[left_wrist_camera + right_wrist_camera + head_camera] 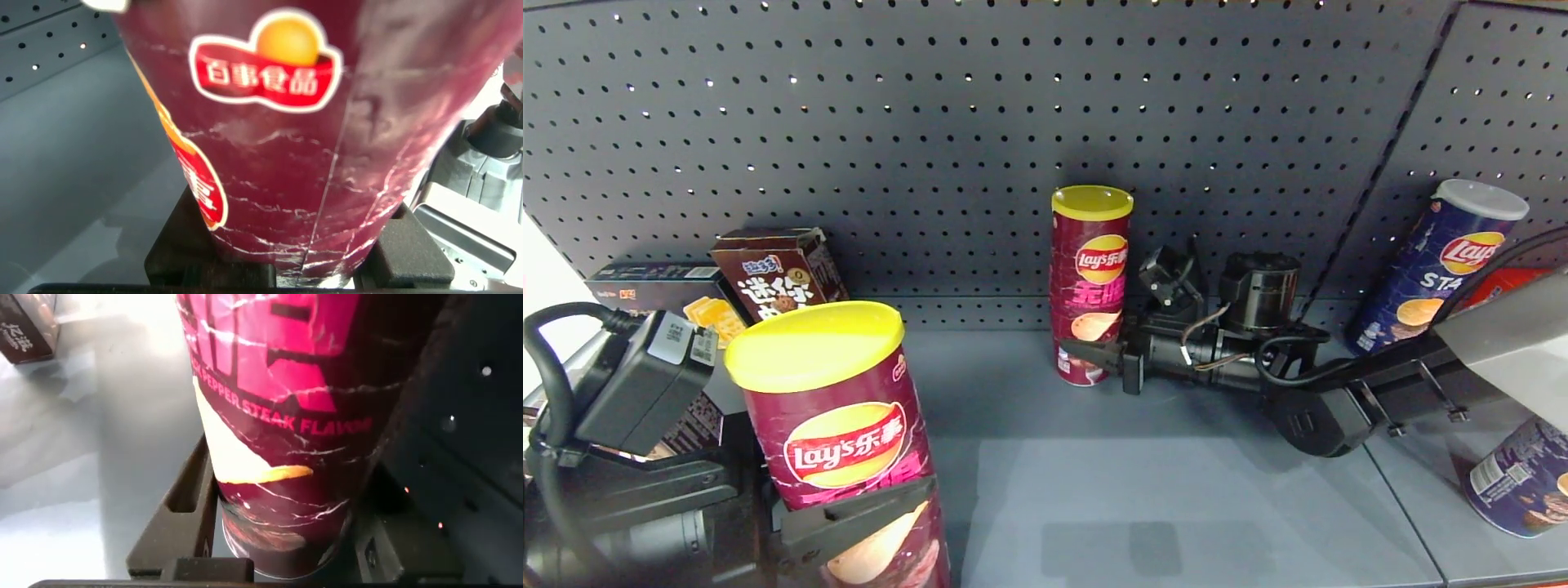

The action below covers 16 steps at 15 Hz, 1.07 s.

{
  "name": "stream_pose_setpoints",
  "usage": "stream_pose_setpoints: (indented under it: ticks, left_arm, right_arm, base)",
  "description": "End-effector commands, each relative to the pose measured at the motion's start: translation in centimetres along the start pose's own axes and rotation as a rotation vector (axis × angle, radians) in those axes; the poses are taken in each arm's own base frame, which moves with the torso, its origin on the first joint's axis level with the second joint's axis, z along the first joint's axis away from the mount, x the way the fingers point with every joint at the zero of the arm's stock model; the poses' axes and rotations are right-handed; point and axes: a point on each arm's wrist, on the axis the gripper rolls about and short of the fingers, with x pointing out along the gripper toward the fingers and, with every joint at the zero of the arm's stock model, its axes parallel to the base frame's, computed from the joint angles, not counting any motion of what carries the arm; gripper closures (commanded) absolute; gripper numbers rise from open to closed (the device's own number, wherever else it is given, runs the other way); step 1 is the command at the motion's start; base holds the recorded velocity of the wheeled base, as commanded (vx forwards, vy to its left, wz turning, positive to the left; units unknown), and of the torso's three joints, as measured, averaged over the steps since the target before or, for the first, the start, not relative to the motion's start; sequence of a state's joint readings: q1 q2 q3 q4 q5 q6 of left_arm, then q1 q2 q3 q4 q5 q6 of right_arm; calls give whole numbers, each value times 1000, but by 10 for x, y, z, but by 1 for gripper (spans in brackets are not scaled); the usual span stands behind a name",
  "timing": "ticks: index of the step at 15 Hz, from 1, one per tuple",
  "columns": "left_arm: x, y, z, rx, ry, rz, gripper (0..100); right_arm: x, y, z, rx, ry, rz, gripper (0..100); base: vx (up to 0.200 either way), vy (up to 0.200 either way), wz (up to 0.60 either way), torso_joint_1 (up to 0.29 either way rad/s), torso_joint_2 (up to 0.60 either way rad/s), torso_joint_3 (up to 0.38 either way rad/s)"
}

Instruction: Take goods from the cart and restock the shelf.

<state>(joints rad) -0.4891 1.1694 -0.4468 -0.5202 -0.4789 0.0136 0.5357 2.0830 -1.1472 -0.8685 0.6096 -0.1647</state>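
Grey shelf (1143, 490) stretches ahead, and right up close the left tool (866, 523) is clamped on the lower body of a yellow-lidded maroon chip can (841, 425), carried upright at the front left. Further in, the right tool (1086, 355) is closed around the base of a matching second can (1090, 269), which stands upright on the shelf just before the pegboard (931, 122). The danger, I'd say: that tall second can could topple if a finger drags on release, and the low-gripped chip can could lean and clip it going in.
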Motion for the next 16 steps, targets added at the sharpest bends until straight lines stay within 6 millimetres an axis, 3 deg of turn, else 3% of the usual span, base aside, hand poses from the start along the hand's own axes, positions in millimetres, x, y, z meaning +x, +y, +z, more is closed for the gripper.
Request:
stream_pose_setpoints:
  ticks: [1, 7, 10, 12, 13, 16]
  left_arm:
    - [0, 0, 0, -1, 2, 0, 100]
    - [0, 0, -1, -1, 2, 0, 100]
    - [0, 0, 2, 8, -7, 0, 100]
    - [0, 0, 3, 12, -11, 0, 100]
    - [0, 0, 4, 16, -13, 0, 100]
    - [0, 0, 3, 33, -12, 0, 100]
  right_arm:
    - [-12, 8, 10, -3, -3, 2, 100]
    - [-38, 46, 32, -14, -8, -15, 100]
    - [-53, 88, 44, -29, -31, 14, 100]
    - [-56, 98, 45, -27, -27, 16, 100]
    - [-62, 115, 45, -25, -18, 14, 100]
    - [-72, 125, 40, -24, -15, -1, 100]
  base:
    - [0, 0, 0, 0, 0, 0]
    - [0, 0, 0, 0, 0, 0]
    - [0, 0, 0, 0, 0, 0]
    - [0, 0, 0, 0, 0, 0]
    - [0, 0, 0, 0, 0, 0]
    - [0, 0, 0, 0, 0, 0]
